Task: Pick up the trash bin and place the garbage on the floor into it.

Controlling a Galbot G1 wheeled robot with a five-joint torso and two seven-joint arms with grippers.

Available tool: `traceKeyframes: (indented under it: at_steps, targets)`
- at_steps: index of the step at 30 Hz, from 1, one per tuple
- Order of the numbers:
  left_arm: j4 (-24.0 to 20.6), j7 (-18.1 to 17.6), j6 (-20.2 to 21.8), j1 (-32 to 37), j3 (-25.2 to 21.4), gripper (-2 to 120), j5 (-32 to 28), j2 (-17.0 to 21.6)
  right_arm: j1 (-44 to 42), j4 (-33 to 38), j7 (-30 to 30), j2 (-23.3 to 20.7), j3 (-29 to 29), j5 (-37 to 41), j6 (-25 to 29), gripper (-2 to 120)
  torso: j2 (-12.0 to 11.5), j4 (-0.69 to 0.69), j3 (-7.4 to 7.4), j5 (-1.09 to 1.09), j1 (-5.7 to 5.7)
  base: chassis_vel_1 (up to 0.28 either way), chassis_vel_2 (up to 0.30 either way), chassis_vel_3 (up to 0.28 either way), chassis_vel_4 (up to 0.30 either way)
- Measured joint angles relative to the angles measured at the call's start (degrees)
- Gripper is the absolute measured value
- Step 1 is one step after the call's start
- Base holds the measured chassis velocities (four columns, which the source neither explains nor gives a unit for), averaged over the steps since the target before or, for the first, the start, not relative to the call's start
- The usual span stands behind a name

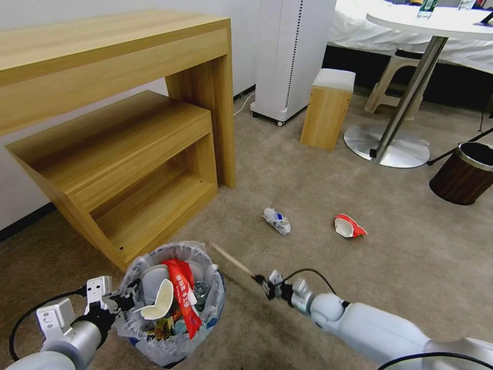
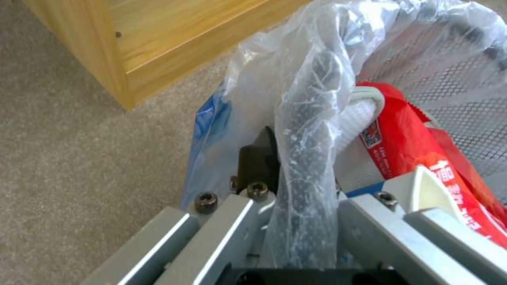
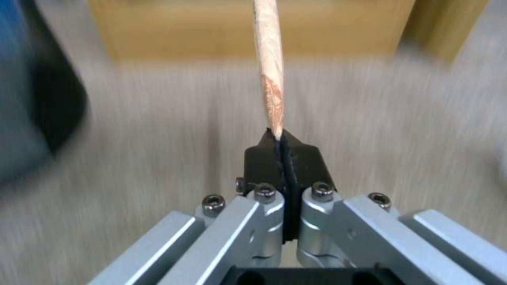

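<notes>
Left tool (image 1: 120, 303) clamps the rim of the trash bin (image 1: 169, 344), held near the wooden shelf (image 1: 128, 169). Right tool (image 1: 268, 285) pinches the wooden stick (image 1: 232, 259), tip near the bin's rim.

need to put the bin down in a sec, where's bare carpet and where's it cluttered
Bare floor lies between the wooden shelf unit and the crumpled paper cup, and right of the red wrapper. Crowded: the trash bin, held by the left gripper, sits against the shelf's corner; the right gripper holds the wooden stick beside it.
</notes>
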Motion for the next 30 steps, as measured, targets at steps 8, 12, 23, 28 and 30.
traceKeyframes:
  at_steps: [8, 12, 23, 28, 30]
  targets:
    - [0.8, 0.1, -0.1, -0.1, 0.1, 0, 0.7, 0.4, -0.4, 20.4, 0.5, -9.1, 8.5, 2.6, -0.4, 0, 0.0, -0.03, 0.0, -0.02, 0.0, 0.0, 0.0, 0.0, 0.0]
    - [0.6, 0.1, -0.1, 0.2, 0.0, 0, 0.8, 0.7, 0.9, 28.3, 0.1, -12.9, 9.4, 3.5, -0.4, 0, 0.0, -0.02, 0.0, -0.01, 0.0, 0.0, 0.0, 0.0, 0.0]
    - [-1.5, -0.2, 0.1, 1.1, -0.1, 0, 0.6, 0.7, 6.4, 33.4, 0.3, -11.5, 3.7, 4.4, -1.2, 0, 0.0, -0.01, 0.0, 0.0, 0.0, 0.0, 0.0, 0.0, 0.0]
    - [-2.3, -0.3, 0.2, 1.6, -0.3, 0, 0.5, 0.7, 8.8, 34.2, 0.0, -10.0, 1.2, 4.6, -1.4, 0, 0.0, -0.01, 0.0, -0.01, 0.0, 0.0, 0.0, 0.0, 0.0]
    - [-2.4, -0.3, 0.2, 1.6, -0.3, 0, 0.5, 0.7, 9.3, 34.0, 0.0, -9.6, 0.5, 4.3, -1.4, 0, 0.0, 0.0, 0.0, -0.01, 0.0, 0.0, 0.0, 0.0, 0.0]
